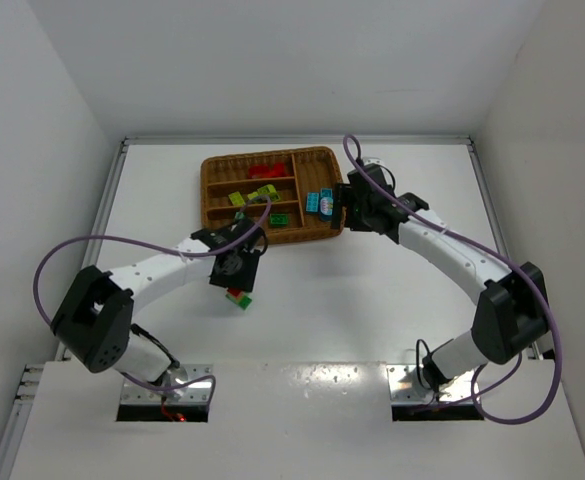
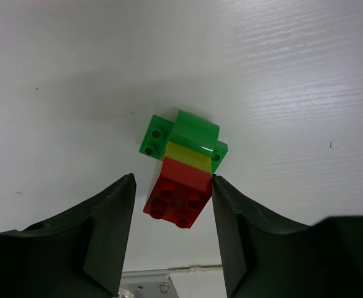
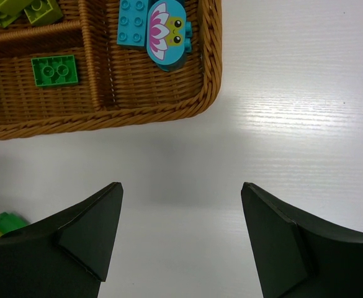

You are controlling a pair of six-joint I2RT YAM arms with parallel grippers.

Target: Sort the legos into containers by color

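A stacked lego, with a red brick (image 2: 178, 191) on a yellow-green layer (image 2: 187, 155) and a green base (image 2: 187, 131), lies on the white table (image 1: 372, 290) just in front of the wicker tray (image 1: 262, 153). My left gripper (image 2: 173, 180) straddles the red brick: the right finger touches its corner, while the left finger (image 2: 116, 211) stands apart from it. From above, the stack (image 1: 238, 297) peeks out under that gripper (image 1: 234, 275). My right gripper (image 3: 181, 186) hangs open and empty over bare table beside the tray's right corner (image 3: 212, 62).
The tray's slots hold red bricks (image 1: 264, 170), yellow-green ones (image 1: 252, 195), green ones (image 3: 55, 70) and cyan pieces (image 3: 133, 22), one with a flower print (image 3: 167, 34). White walls close in the table on three sides.
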